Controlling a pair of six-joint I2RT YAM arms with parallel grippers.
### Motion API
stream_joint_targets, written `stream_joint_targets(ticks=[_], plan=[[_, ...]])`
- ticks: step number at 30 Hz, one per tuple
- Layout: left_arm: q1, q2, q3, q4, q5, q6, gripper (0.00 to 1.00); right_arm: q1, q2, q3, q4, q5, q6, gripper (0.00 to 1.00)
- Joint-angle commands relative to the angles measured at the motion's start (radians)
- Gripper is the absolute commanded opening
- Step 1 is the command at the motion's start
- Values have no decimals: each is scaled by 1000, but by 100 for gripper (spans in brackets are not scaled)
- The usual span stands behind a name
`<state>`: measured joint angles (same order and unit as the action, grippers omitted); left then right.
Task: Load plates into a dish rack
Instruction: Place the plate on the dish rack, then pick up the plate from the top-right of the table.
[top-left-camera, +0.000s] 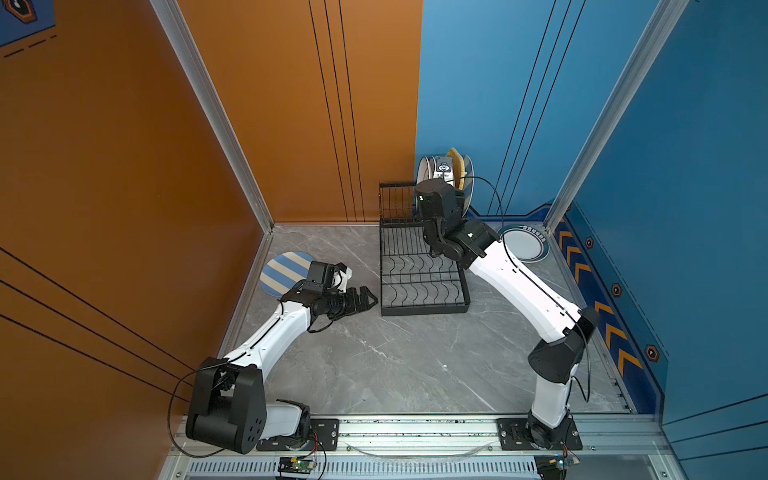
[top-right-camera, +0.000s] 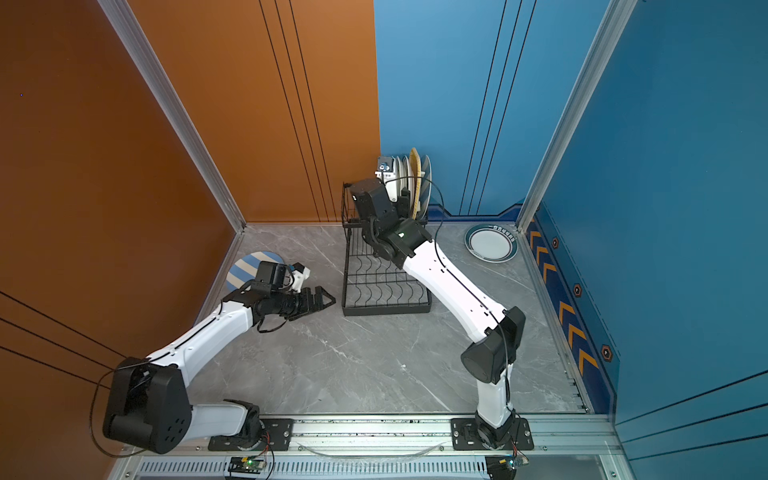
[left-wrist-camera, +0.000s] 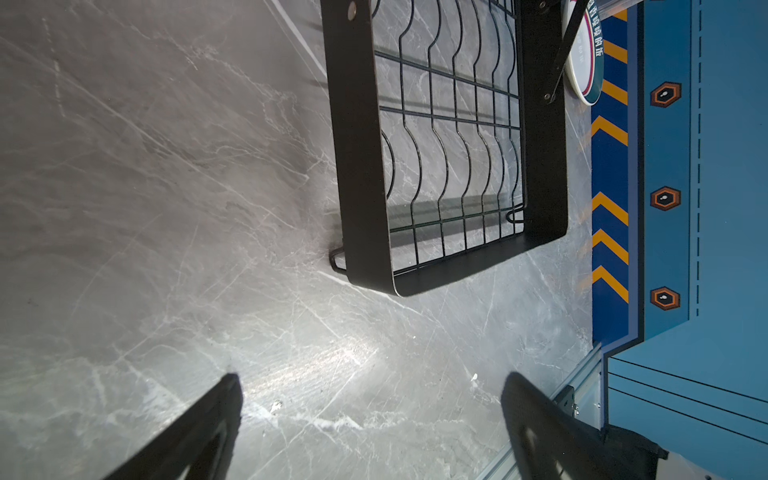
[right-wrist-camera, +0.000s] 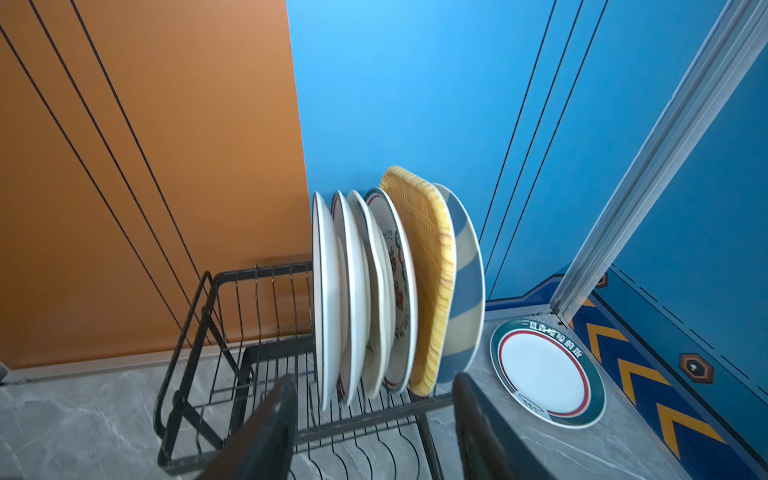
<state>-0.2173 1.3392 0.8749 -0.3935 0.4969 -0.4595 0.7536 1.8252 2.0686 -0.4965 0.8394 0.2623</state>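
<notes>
The black wire dish rack (top-left-camera: 424, 309) (top-right-camera: 386, 309) stands at the back of the table. Several plates (right-wrist-camera: 353, 291) stand on edge in its raised tier, among them a yellow woven one (right-wrist-camera: 432, 270) and a blue-and-cream striped one (right-wrist-camera: 467, 291). My right gripper (right-wrist-camera: 374, 386) is open just in front of them, over the rack's bar (right-wrist-camera: 371, 417), with nothing between its fingers. A teal-rimmed plate (top-left-camera: 524, 245) (right-wrist-camera: 546, 374) lies flat right of the rack. Another striped plate (top-left-camera: 282, 272) (top-right-camera: 247, 270) lies at the left, behind my left arm. My left gripper (top-left-camera: 368, 297) (left-wrist-camera: 370, 386) is open and empty, low over the table left of the rack (left-wrist-camera: 359, 166).
The orange wall runs close along the left and the blue wall close behind and right of the rack. A metal rail (top-left-camera: 415, 428) edges the table's front. The rack's wavy-wire lower tier (top-left-camera: 419, 270) holds nothing.
</notes>
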Motion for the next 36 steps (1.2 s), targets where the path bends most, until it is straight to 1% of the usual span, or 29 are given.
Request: stream_joint_targets(ticks=[1,4,5,10,14,17,19,21,24,27,30,36], plan=[[-6,2,20,-8,-11,23,98,-20,-103,-145,-126,-115,142,62],[-8,10,15,6,-4,19,98,-45,-212,-302,-152,-209,225,64],[-8,12,13,12,-1,17,98,-79,-254,-362,-152,-232,248,65],[-10,25,3,37,13,10,98,-173,-409,-594,-152,-343,331,66],[-11,33,3,41,22,12,98,-300,-492,-738,-132,-477,371,68],[-14,32,2,41,27,12,98,-425,-525,-830,-90,-594,389,71],[-16,32,3,41,31,9,98,-509,-535,-888,-50,-674,401,71],[-22,32,2,41,33,3,98,-596,-529,-940,-4,-746,407,71],[-31,41,3,41,32,2,98,-700,-504,-992,65,-820,409,72],[-36,54,9,43,32,6,98,-794,-456,-1036,150,-903,446,72],[-37,63,6,51,31,4,98,-865,-389,-1056,226,-969,476,73],[-40,64,9,62,27,-4,98,-952,-210,-1022,343,-1071,530,76]])
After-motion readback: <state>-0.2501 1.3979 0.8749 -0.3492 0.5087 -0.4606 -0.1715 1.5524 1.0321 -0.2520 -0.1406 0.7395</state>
